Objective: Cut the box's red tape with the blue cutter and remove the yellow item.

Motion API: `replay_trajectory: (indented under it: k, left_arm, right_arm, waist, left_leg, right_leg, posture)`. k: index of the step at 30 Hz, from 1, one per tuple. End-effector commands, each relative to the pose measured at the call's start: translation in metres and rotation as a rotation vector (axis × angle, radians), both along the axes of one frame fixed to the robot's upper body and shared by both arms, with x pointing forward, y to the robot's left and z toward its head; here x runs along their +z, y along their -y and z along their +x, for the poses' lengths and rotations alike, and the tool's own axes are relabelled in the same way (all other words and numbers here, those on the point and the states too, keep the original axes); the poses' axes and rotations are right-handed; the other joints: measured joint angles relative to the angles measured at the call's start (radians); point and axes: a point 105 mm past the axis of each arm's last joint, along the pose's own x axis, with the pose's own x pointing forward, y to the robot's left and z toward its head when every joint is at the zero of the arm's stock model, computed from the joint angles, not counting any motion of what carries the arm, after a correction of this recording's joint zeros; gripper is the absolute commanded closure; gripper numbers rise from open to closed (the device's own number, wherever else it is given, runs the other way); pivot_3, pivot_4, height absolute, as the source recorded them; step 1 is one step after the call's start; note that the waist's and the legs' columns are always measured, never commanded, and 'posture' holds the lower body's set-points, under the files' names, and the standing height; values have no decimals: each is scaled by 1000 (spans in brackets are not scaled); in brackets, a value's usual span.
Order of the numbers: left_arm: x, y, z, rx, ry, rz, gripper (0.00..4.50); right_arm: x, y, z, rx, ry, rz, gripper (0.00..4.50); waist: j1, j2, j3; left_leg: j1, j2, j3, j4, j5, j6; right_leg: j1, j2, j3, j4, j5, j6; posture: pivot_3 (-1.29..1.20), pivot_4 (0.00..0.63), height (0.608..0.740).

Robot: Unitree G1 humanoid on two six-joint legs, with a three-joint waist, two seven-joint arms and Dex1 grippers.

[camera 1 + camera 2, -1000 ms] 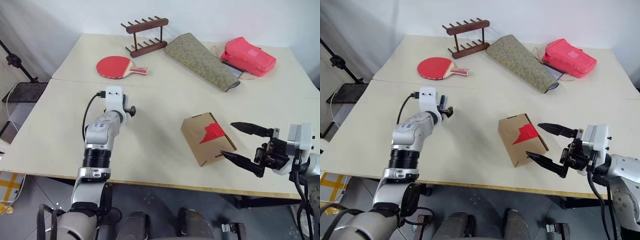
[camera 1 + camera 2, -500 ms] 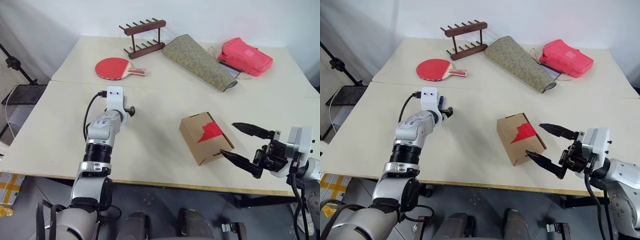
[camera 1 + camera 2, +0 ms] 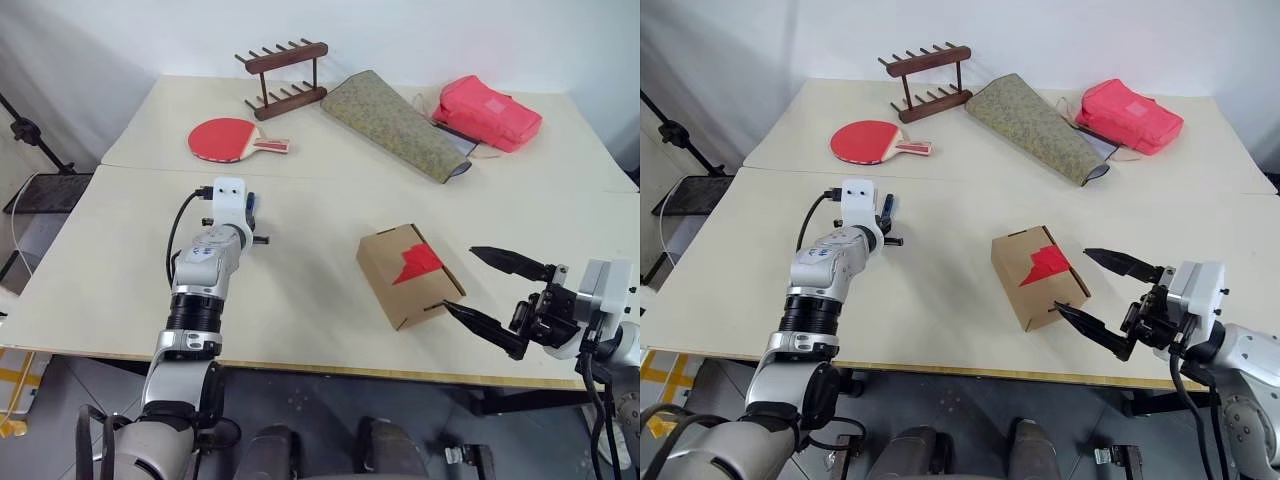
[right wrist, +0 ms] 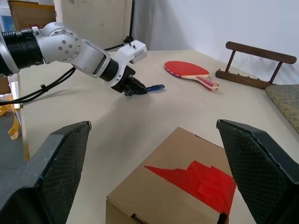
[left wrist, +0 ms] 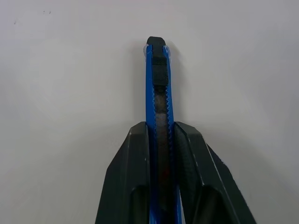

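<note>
Left gripper point(image 5: 161, 135) clamped on blue cutter point(image 5: 158, 79), fingers point(image 5: 131, 172) pressed against both sides, cutter tip poking out ahead over bare table point(image 3: 300, 290). Right gripper point(image 3: 490, 290) spread wide, hovering just beside box point(image 3: 405, 275) near front table edge. Red tape point(image 3: 420, 262) intact on top of box. Cutter and left gripper well apart from box. Red paddle point(image 3: 225, 136) and pink bag point(image 3: 487, 111) at far side.

left pincer point(image 5: 159, 154) now closed on blue cutter point(image 5: 158, 84)
</note>
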Motion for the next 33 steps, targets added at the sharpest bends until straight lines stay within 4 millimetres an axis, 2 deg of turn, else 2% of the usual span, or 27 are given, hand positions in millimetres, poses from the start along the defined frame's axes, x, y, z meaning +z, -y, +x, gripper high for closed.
replay_trajectory:
  k: [1,4,7,10,12,15,18,23,25,29,33]
  left_arm:
    - [-35,-7,-12,11,-126,-18,4072]
    - [-16,-8,-11,-97,-24,12,4072]
    - [14,-1,-15,-338,138,64,4072]
    - [41,-25,-47,-712,203,165,4072]
    - [41,-41,-71,-930,135,260,4072]
    - [41,-44,-95,-1183,61,352,4072]
    - [44,-16,-99,-1298,94,380,4072]
    - [29,46,-129,-1556,154,377,4072]
    - [12,70,-142,-1646,135,403,4072]
    - [-21,96,-152,-1747,76,566,4072]
    - [-31,114,-156,-1732,59,547,4072]
  right_arm:
    - [10,2,-3,-11,58,-3,0]
    - [10,2,-3,-10,57,-5,0]
    - [12,1,-4,-3,53,-12,0]
    - [15,-2,-8,31,36,-45,0]
    - [17,-4,-10,44,6,-74,0]
    - [18,-5,-16,74,-36,-108,0]
    - [10,0,-20,60,-126,-168,0]
    - [-4,-12,-33,41,-237,-216,0]
    - [-14,-20,-39,34,-281,-255,0]
    - [-26,-32,-46,42,-352,-261,0]
    - [-38,-43,-45,57,-375,-274,0]
  waist:
    - [0,0,0]
    - [-2,0,0]
    - [-2,0,0]
    - [-12,-1,1]
    - [-15,-2,1]
    - [-2,1,0]
    - [22,1,0]
    - [28,-1,1]
    - [26,0,0]
    - [23,-1,1]
    - [24,-1,1]
  left_leg:
    - [0,0,0,0,0,0]
    - [0,0,0,-1,0,0]
    - [0,1,1,-2,0,-1]
    - [-3,2,2,-3,-1,-2]
    - [-6,6,6,-3,-2,-4]
    - [-6,7,7,-6,-2,-4]
    - [-5,5,7,-6,-3,-2]
    - [-8,5,11,-4,-5,5]
    - [-8,5,11,-4,-6,5]
    - [-7,6,15,-4,-7,5]
    - [-7,7,18,3,-8,8]
  right_leg:
    - [0,0,0,0,0,0]
    - [0,0,0,-1,0,0]
    - [-1,1,0,-1,0,0]
    - [-5,1,0,-2,0,-2]
    - [-11,0,-1,-1,0,-6]
    - [-13,1,-5,-1,0,-8]
    - [-12,0,-8,-1,0,-8]
    - [-12,0,-8,-3,1,-5]
    - [-13,0,-9,-3,2,-4]
    - [-13,2,-10,-3,2,-4]
    - [-12,2,-9,-2,2,-4]
  posture:
    - [0,150,740]
    - [0,150,740]
    - [0,150,740]
    - [0,150,740]
    - [0,150,740]
    - [0,150,740]
    - [0,150,740]
    - [0,150,740]
    - [0,150,740]
    - [0,150,740]
    - [0,150,740]
